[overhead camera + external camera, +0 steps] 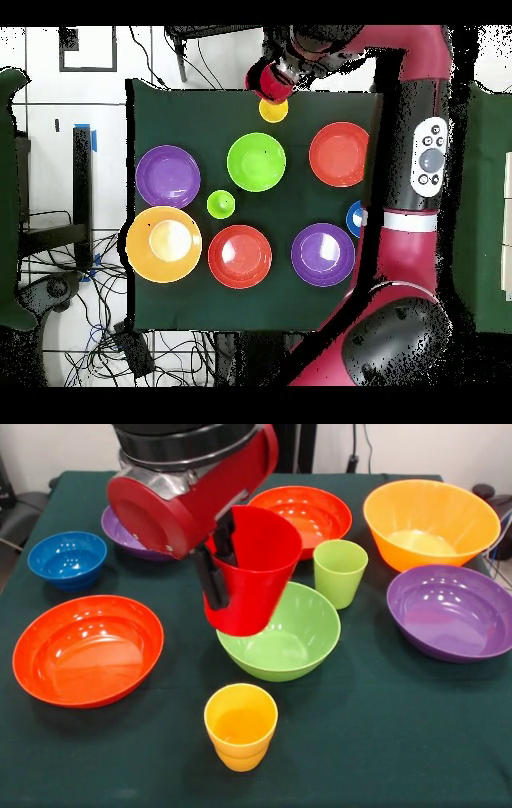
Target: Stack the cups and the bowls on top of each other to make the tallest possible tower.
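Red cup (254, 572) is hanging tilted in the air, with the gripper (218, 562) pinching its rim. It is floating above the yellow cup (240, 725), just in front of the green bowl (282, 634). I think it should be straightened, then lowered gently into the yellow cup.

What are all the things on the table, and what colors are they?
Cups: 3. Yellow cup upright at the table's near edge; green cup upright beside the green bowl; red cup held tilted in the air.
Bowls: 7. Blue bowl and one red bowl at left; green bowl in the middle; one purple bowl at right; orange bowl, second red bowl and second purple bowl at the back.
Tablecloth: 1, dark green.
Gripper: 1, black, on the red arm, shut on the red cup's rim.
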`<state>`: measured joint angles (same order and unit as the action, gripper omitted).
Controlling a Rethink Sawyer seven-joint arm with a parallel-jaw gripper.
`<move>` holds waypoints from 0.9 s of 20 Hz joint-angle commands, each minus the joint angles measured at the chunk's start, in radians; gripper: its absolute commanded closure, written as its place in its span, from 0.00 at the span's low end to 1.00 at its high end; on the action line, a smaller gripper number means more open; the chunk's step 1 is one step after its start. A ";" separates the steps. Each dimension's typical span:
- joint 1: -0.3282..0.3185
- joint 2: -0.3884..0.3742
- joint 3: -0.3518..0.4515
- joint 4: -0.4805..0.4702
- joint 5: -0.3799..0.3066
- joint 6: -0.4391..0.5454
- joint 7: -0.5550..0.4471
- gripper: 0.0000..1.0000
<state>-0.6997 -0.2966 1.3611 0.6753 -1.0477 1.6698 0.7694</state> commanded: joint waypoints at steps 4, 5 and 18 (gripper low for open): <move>0.129 0.080 -0.111 -0.213 -0.051 0.045 0.048 1.00; 0.136 0.081 -0.110 -0.224 -0.056 0.051 0.044 1.00; 0.178 0.130 -0.038 -0.363 -0.138 0.068 -0.044 1.00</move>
<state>-0.5400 -0.2181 1.3600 0.4232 -1.0793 1.6698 0.7694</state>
